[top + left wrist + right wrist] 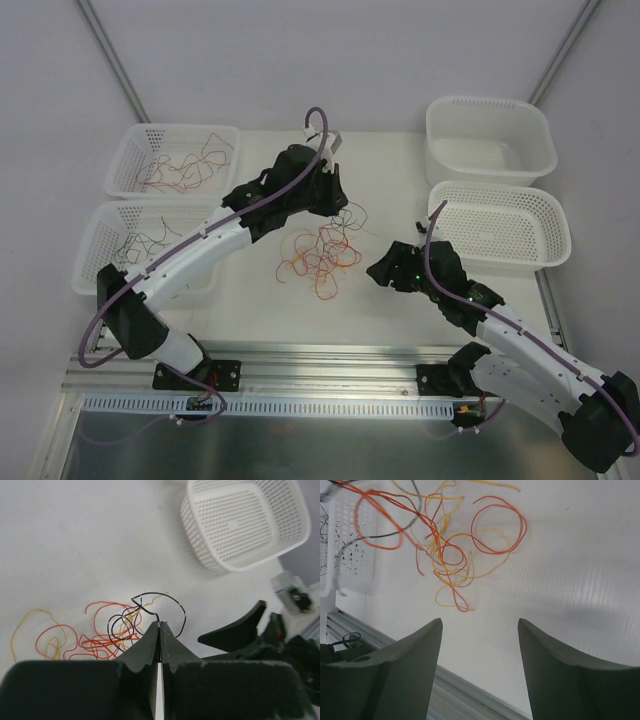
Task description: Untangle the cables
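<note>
The cables (322,255) lie as a loose tangle of orange, red, pale yellow and black wires on the white table between the two arms. My left gripper (343,205) is at the tangle's far edge. In the left wrist view the left gripper (160,624) is shut on a black cable (150,596) that loops out from its tips, and the orange tangle (100,642) lies to the left. My right gripper (378,270) hovers to the right of the pile. In the right wrist view the right gripper (479,626) stands open and empty, short of the cables (450,555).
Two white mesh baskets stand at the left. The far one (225,133) holds orange and red wires, and the near one (90,240) holds black wires. A solid white tub (490,150) and a mesh basket (550,225) stand at the right. A metal rail (320,365) runs along the near edge.
</note>
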Controlling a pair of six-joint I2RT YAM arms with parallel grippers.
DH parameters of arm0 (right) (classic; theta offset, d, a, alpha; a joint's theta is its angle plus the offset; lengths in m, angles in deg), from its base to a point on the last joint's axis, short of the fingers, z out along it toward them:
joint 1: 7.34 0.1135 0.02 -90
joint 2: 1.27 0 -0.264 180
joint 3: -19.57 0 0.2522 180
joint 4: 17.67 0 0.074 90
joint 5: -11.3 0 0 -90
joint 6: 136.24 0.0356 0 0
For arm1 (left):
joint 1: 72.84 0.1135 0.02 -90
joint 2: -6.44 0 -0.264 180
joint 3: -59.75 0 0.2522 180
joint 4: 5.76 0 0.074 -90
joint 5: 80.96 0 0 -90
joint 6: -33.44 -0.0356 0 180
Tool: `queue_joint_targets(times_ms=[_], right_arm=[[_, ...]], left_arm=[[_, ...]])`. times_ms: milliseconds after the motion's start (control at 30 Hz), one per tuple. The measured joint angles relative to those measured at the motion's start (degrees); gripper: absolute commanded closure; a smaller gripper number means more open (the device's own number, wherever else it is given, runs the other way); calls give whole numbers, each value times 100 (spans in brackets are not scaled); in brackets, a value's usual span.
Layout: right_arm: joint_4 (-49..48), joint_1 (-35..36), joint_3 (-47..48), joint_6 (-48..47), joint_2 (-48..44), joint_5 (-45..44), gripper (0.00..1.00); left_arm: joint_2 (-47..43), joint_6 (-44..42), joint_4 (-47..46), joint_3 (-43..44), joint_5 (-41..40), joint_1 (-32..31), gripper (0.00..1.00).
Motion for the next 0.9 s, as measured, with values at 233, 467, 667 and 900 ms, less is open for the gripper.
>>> queue_joint_targets(times_ms=[233, 467, 667, 900], right_arm=[[-35, 0, -2, -24, -81, -94, 36], [-361, 0, 7, -249, -101, 125, 36], [-787, 0, 177, -535, 179, 402, 33], [-1572, 7, 221, -533, 673, 763, 21]], left_arm=[[-776, 11, -48, 387, 26, -44, 100], [-946, 203, -4, 319, 83, -44, 100], [-907, 409, 22, 254, 98, -72, 100], [-909, 933, 22, 199, -111, -116, 100]])
